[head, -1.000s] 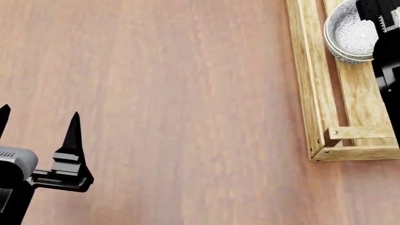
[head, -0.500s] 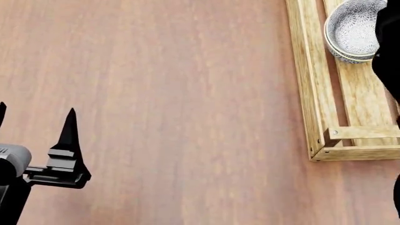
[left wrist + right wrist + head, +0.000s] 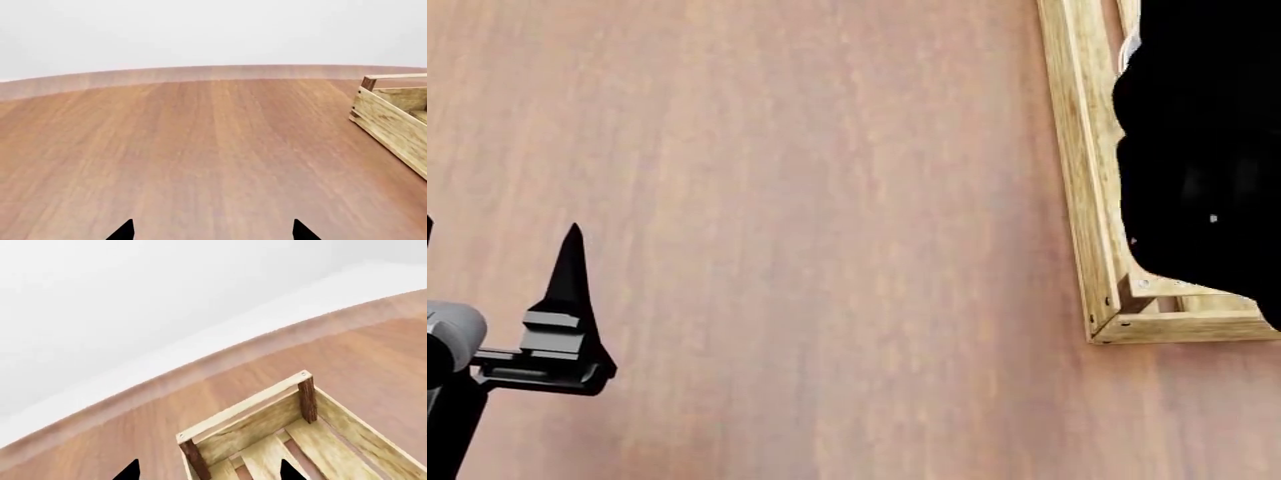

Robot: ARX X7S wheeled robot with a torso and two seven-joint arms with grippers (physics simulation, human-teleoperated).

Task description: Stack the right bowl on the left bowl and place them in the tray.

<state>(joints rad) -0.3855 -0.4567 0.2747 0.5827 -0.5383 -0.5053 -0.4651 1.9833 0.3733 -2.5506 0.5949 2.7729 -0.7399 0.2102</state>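
Observation:
The tray [image 3: 1077, 150] lies at the right of the head view, and its near corner [image 3: 1114, 320] shows. My right arm [image 3: 1201, 150] is a black mass over the tray and hides the bowls; only a pale sliver [image 3: 1126, 47] shows at its edge. In the right wrist view my right gripper [image 3: 209, 471] is open above the tray's far end [image 3: 253, 425], with nothing between the fingers and no bowl in sight. My left gripper [image 3: 501, 228] is open and empty over bare table at the lower left. The left wrist view shows its fingertips [image 3: 124, 231] wide apart and the tray [image 3: 390, 120] off to one side.
The brown wooden table [image 3: 801, 240] stretches between my left gripper and the tray. Its far curved edge [image 3: 213, 72] meets a plain white background. The tray has dark corner posts [image 3: 307, 399] standing above its plank sides.
My right arm has come up between the head camera and the tray, and now hides the stacked bowls that showed there before. My left gripper has drifted slightly left and up.

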